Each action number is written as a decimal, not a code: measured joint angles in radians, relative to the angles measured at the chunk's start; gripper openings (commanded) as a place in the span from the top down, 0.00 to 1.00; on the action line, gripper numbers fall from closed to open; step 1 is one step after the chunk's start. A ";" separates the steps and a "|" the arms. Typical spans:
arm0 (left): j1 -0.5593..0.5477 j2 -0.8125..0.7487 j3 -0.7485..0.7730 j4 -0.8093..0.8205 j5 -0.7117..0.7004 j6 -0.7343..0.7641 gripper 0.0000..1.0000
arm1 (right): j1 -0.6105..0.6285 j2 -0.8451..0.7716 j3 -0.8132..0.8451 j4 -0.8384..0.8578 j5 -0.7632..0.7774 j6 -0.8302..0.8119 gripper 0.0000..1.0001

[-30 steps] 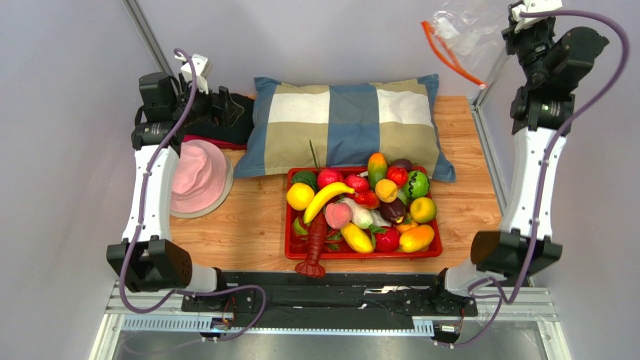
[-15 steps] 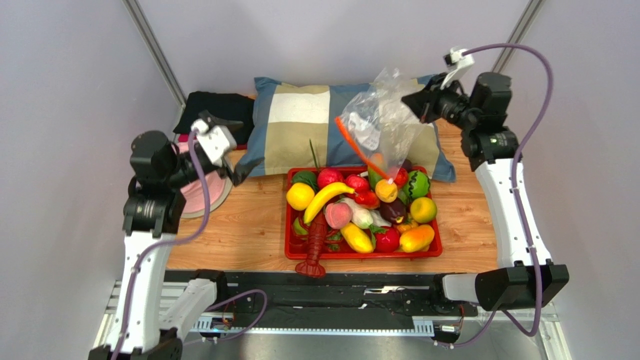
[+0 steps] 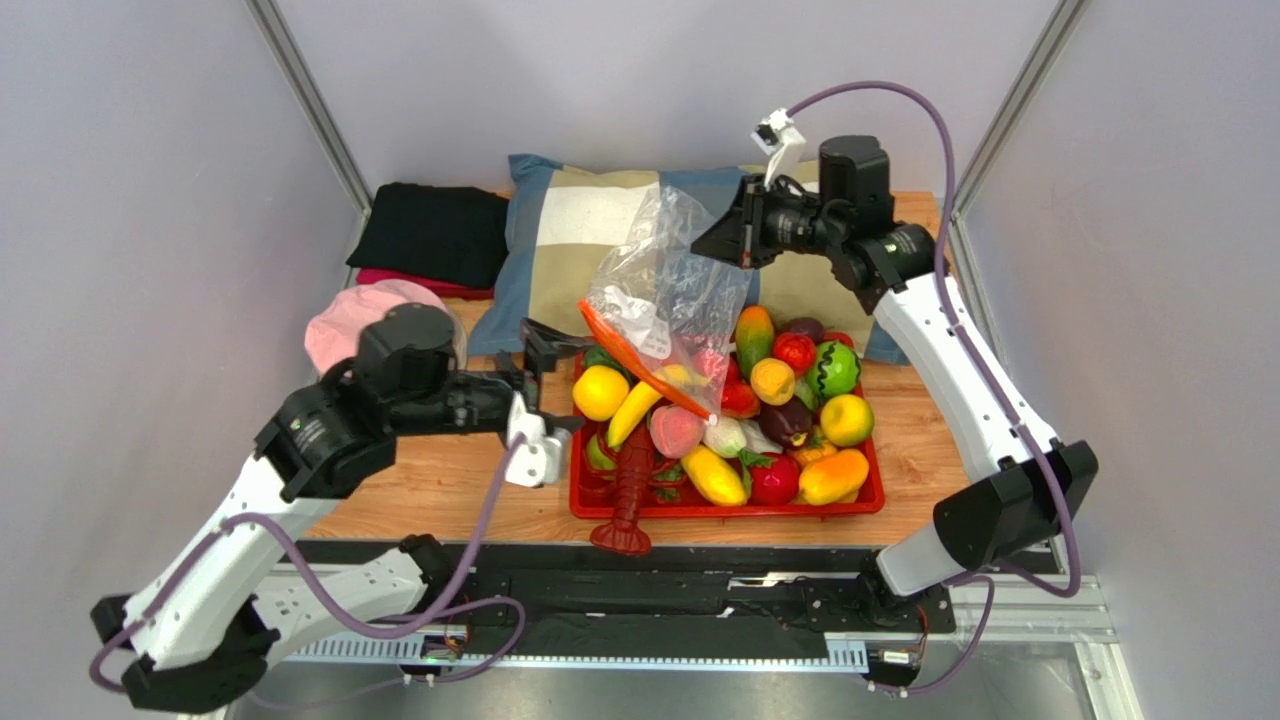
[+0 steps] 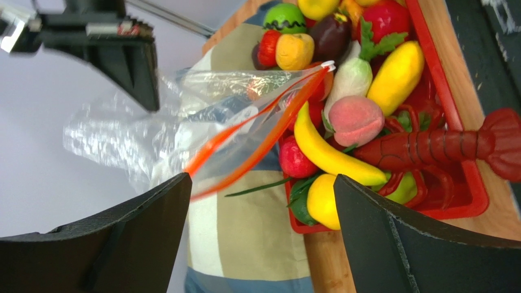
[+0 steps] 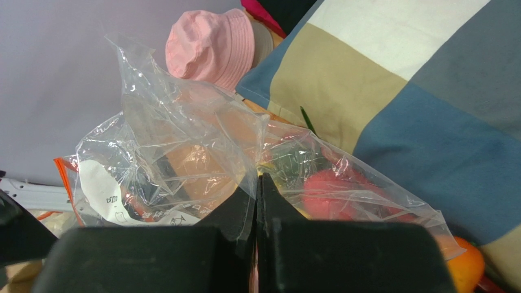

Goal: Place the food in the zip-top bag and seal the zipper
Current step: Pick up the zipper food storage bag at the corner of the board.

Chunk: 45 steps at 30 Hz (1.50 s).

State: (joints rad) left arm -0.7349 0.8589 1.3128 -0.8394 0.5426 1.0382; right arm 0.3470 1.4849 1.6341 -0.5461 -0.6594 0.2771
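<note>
The clear zip-top bag (image 3: pixel 661 293) hangs over the left part of the red tray (image 3: pixel 721 510), with its mouth low. My right gripper (image 3: pixel 721 240) is shut on the bag's crinkled upper end (image 5: pixel 183 152), the fingers pressed together at the plastic (image 5: pixel 257 183). The orange-red zipper (image 3: pixel 639 360) runs slanted above the food. It also shows in the left wrist view (image 4: pixel 257 137), partly parted. My left gripper (image 3: pixel 553 387) is open and empty, just left of the bag's mouth (image 4: pixel 262 180). A yellow banana (image 3: pixel 649 398), pink peach (image 3: pixel 676 431) and mango (image 3: pixel 754 338) lie in the tray.
A checked pillow (image 3: pixel 691 225) lies behind the tray. A pink hat (image 3: pixel 349 318) and a black cloth (image 3: pixel 436 233) sit at the back left. A red toy lobster (image 3: pixel 628 503) hangs over the tray's front edge. Bare wood shows left of the tray.
My right arm has swung the bag from the far right corner down and left over the tray. My left arm has come from the back left to the tray's left side.
</note>
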 measured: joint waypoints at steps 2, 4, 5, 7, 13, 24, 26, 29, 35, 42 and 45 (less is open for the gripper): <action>-0.094 0.035 0.008 -0.018 -0.084 0.053 0.09 | 0.027 0.031 0.014 -0.019 0.007 0.015 1.00; -0.168 0.066 0.008 -0.040 -0.166 0.106 0.09 | 0.054 0.054 0.017 -0.042 0.016 0.027 1.00; -0.199 0.076 0.003 -0.043 -0.211 0.135 0.11 | 0.065 0.063 0.018 -0.049 0.021 0.031 1.00; -0.241 0.080 -0.011 -0.046 -0.275 0.185 0.13 | 0.090 0.084 0.026 -0.065 0.031 0.039 1.00; -0.312 0.095 -0.071 -0.039 -0.439 0.297 0.28 | 0.146 0.129 0.070 -0.098 0.045 0.041 1.00; -0.347 0.238 -0.175 0.056 -0.711 0.374 1.00 | 0.225 0.151 0.132 -0.136 0.077 0.010 1.00; -0.349 0.245 -0.167 0.058 -0.739 0.330 1.00 | 0.228 0.165 0.155 -0.138 0.085 0.008 0.97; -0.350 0.253 -0.115 0.050 -0.772 0.195 1.00 | 0.228 0.196 0.213 -0.139 0.097 0.005 0.65; -0.338 0.232 -0.059 0.079 -0.835 -0.100 1.00 | 0.220 0.282 0.435 -0.123 0.145 -0.010 0.12; -0.087 0.222 0.034 0.071 -0.813 -0.481 1.00 | 0.153 0.269 0.549 -0.054 0.240 -0.010 0.07; 0.079 0.218 0.116 0.074 -0.759 -0.655 1.00 | 0.112 0.208 0.480 -0.027 0.257 0.004 0.10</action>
State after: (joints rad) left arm -0.6559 1.0767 1.4292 -0.7654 -0.2165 0.3836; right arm 0.4591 1.6932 2.1139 -0.5728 -0.4026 0.2813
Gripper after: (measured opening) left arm 0.011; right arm 0.925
